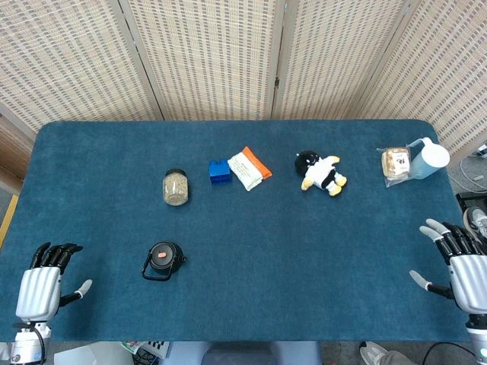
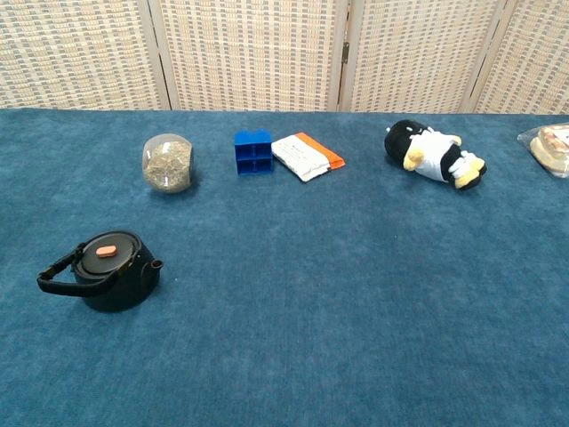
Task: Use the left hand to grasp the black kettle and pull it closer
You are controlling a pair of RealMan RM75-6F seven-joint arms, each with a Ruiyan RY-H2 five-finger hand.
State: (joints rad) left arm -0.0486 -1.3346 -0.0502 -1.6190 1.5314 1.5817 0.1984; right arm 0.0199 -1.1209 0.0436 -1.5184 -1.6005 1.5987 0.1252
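Black kettle [image 1: 163,260] upright on the table, well apart from the empty, spread-fingered left robot hand [image 1: 42,287].

no text, label, brand or number can be read on anything; the white-and-orange packet [image 1: 249,168] beside the blue block [image 1: 220,171] shows only blurred, illegible print.

Beyond sit a jar [image 1: 175,188], blue brick [image 1: 220,171], packet [image 1: 249,168], plush penguin [image 1: 320,172], bagged snack [image 1: 395,163] and jug [image 1: 428,157].

Blue table [image 1: 251,251] bears kettle [image 1: 163,259], jar [image 1: 175,188], penguin [image 1: 319,172].
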